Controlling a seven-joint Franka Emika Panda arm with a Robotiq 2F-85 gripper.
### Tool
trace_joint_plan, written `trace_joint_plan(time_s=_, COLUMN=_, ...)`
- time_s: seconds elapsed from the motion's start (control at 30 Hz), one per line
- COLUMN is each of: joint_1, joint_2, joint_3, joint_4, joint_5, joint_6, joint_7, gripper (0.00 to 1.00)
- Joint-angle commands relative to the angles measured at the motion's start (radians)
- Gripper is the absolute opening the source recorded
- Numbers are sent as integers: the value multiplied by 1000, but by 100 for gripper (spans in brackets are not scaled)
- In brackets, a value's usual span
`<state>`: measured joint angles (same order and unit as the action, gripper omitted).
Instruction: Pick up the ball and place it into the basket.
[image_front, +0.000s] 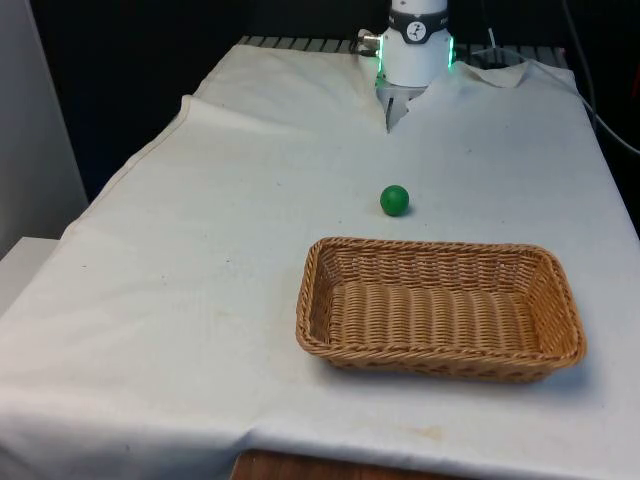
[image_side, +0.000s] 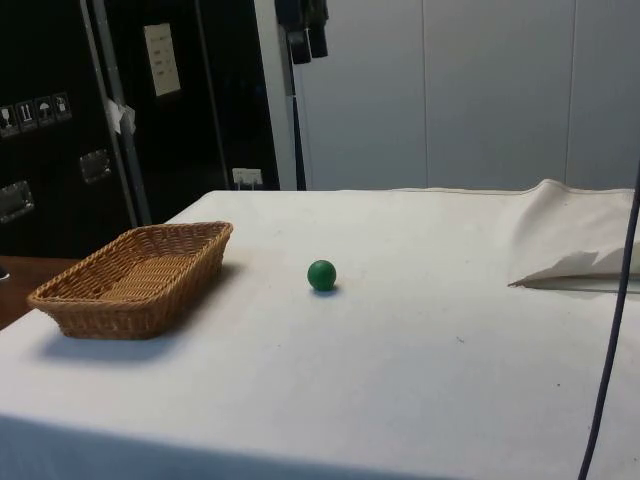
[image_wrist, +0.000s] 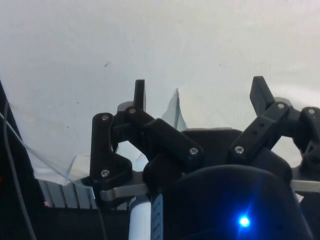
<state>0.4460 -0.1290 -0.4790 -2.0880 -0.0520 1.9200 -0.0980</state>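
Front and side views share ball (image_front: 394, 200), basket (image_front: 440, 308).

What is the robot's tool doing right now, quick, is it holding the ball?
Tool: open and holding nothing; the green ball sits on the cloth beside the basket.

Green ball (image_front: 394, 200); tan woven basket (image_front: 440, 352) (wicker weave); white cloth (image_front: 200, 260).

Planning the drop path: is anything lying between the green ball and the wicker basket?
Nothing visible. The green ball sits on bare white cloth just beyond the wicker basket, whose near rim is the sole hurdle.
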Motion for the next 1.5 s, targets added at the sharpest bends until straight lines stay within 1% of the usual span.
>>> trace_joint_plan(time_s=0.0, joint_1=-2, joint_2=-13, joint_3=-1, joint_4=-21, joint_5=-14, joint_6=20, joint_7=-2, gripper=100)
trace_joint_plan(time_s=0.03, joint_1=0, joint_2=-4, joint_3=-1, joint_4=-6, joint_5=-3, joint_6=4, joint_7=-2, gripper=100)
trace_joint_plan(time_s=0.07, joint_1=-2, joint_2=-16, joint_3=-2, joint_4=-29, joint_5=-16, joint_6=24, joint_7=-3, gripper=100)
trace_joint_plan(time_s=0.17, joint_1=-2, joint_2=-25, joint_3=-3, joint_4=-62, joint_5=-25, joint_6=44, joint_7=-2, gripper=100)
trace_joint_plan(time_s=0.3, joint_1=-3, joint_2=-29, joint_3=-3, joint_4=-89, joint_5=-28, joint_6=64, joint_7=-1, gripper=100)
trace_joint_plan(time_s=0.33, joint_1=-1, joint_2=-22, joint_3=-4, joint_4=-79, joint_5=-18, joint_6=52, joint_7=-6, gripper=100)
trace_joint_plan(time_s=0.4, joint_1=-3, joint_2=-29, joint_3=-3, joint_4=-98, joint_5=-28, joint_6=72, joint_7=0, gripper=100)
trace_joint_plan(time_s=0.63, joint_1=-2, joint_2=-21, joint_3=-3, joint_4=-103, joint_5=-23, joint_6=76, joint_7=4, gripper=100)
trace_joint_plan(time_s=0.67, joint_1=-2, joint_2=-22, joint_3=-4, joint_4=-98, joint_5=-18, joint_6=65, joint_7=-4, gripper=100)
trace_joint_plan(time_s=0.73, joint_1=-1, joint_2=-11, joint_3=0, joint_4=-108, joint_5=-25, joint_6=86, joint_7=17, gripper=100)
trace_joint_plan(time_s=0.87, joint_1=-2, joint_2=2, joint_3=2, joint_4=-126, joint_5=-23, joint_6=120, joint_7=37, gripper=100)
trace_joint_plan(time_s=0.9, joint_1=-2, joint_2=7, joint_3=2, joint_4=-135, joint_5=-23, joint_6=139, joint_7=48, gripper=100)
trace_joint_plan(time_s=0.93, joint_1=-1, joint_2=9, joint_3=2, joint_4=-138, joint_5=-23, joint_6=147, joint_7=53, gripper=100)
trace_joint_plan(time_s=0.97, joint_1=-1, joint_2=13, joint_3=0, joint_4=-135, joint_5=-18, joint_6=138, joint_7=44, gripper=100)
trace_joint_plan(time_s=1.0, joint_1=-1, joint_2=12, joint_3=2, joint_4=-143, joint_5=-22, joint_6=157, joint_7=59, gripper=100)
trace_joint_plan(time_s=1.13, joint_1=1, joint_2=22, joint_3=5, joint_4=-163, joint_5=-21, joint_6=196, joint_7=82, gripper=100)
trace_joint_plan(time_s=1.23, joint_1=2, joint_2=32, joint_3=14, joint_4=-186, joint_5=-18, joint_6=238, joint_7=105, gripper=100)
trace_joint_plan(time_s=1.27, joint_1=0, joint_2=30, joint_3=11, joint_4=-180, joint_5=-18, joint_6=219, joint_7=93, gripper=100)
trace_joint_plan(time_s=1.3, joint_1=3, joint_2=34, joint_3=17, joint_4=-192, joint_5=-18, joint_6=247, joint_7=110, gripper=100)
trace_joint_plan(time_s=1.47, joint_1=4, joint_2=42, joint_3=34, joint_4=-230, joint_5=-14, joint_6=307, joint_7=143, gripper=100)
